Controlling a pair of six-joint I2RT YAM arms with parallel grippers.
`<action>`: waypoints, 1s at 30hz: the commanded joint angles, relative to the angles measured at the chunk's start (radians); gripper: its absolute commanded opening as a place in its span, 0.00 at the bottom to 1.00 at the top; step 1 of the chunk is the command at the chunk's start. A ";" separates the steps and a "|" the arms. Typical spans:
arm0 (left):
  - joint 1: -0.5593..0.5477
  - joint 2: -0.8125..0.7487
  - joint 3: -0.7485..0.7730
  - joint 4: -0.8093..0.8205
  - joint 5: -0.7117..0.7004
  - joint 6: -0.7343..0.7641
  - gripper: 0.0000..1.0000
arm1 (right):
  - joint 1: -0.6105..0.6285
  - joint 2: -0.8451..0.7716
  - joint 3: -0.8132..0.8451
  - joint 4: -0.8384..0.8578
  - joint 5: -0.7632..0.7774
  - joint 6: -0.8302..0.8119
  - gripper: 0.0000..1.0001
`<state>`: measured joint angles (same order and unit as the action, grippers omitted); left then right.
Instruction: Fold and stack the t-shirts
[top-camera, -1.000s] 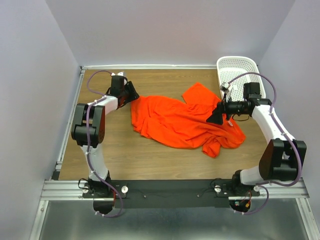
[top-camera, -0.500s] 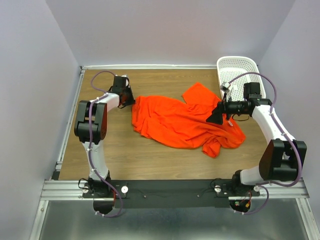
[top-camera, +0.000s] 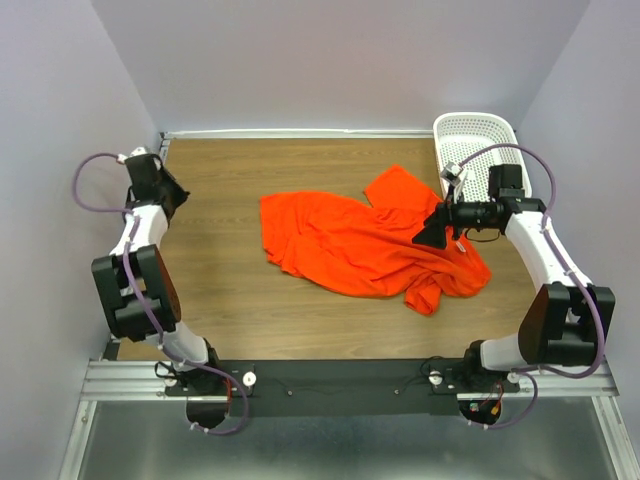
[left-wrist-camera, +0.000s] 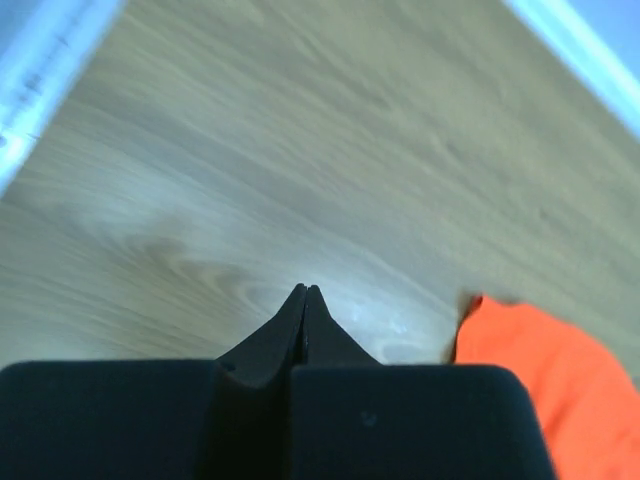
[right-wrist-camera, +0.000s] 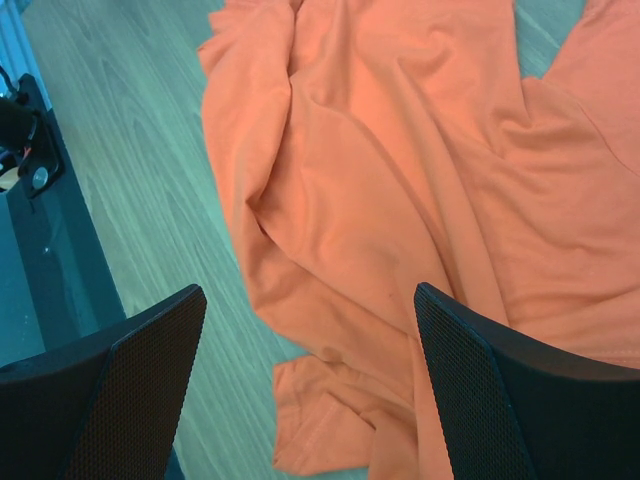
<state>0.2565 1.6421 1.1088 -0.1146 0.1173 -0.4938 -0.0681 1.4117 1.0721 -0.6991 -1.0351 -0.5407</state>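
Note:
The orange t-shirt (top-camera: 365, 245) lies crumpled and spread out on the middle of the wooden table. My left gripper (top-camera: 170, 194) is at the back left corner, well clear of the shirt's left edge. In the left wrist view that gripper (left-wrist-camera: 304, 291) is shut with nothing between its fingers, and a corner of the t-shirt (left-wrist-camera: 540, 370) shows at the lower right. My right gripper (top-camera: 433, 232) hovers over the shirt's right part. In the right wrist view it (right-wrist-camera: 310, 292) is wide open above the t-shirt (right-wrist-camera: 400, 180), holding nothing.
A white perforated basket (top-camera: 480, 135) stands at the back right corner, just behind the right arm. A metal rail (top-camera: 135, 260) runs along the table's left edge beside the left arm. Walls close in the table on three sides.
My left gripper has shut empty and swung left, away from the shirt's left edge to the back left corner. The right arm and the shirt have stayed put.

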 joint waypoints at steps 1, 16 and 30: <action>0.020 -0.041 -0.043 0.058 0.100 0.012 0.09 | 0.013 0.021 0.018 0.006 -0.010 0.004 0.92; -0.253 0.235 0.127 -0.125 0.153 0.132 0.50 | 0.044 0.033 0.011 0.007 0.018 0.010 0.92; -0.355 0.392 0.238 -0.186 0.098 0.153 0.42 | 0.044 0.021 0.005 0.006 0.020 0.007 0.92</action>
<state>-0.0917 2.0033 1.3350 -0.2455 0.2630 -0.3630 -0.0307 1.4456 1.0725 -0.6975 -1.0252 -0.5388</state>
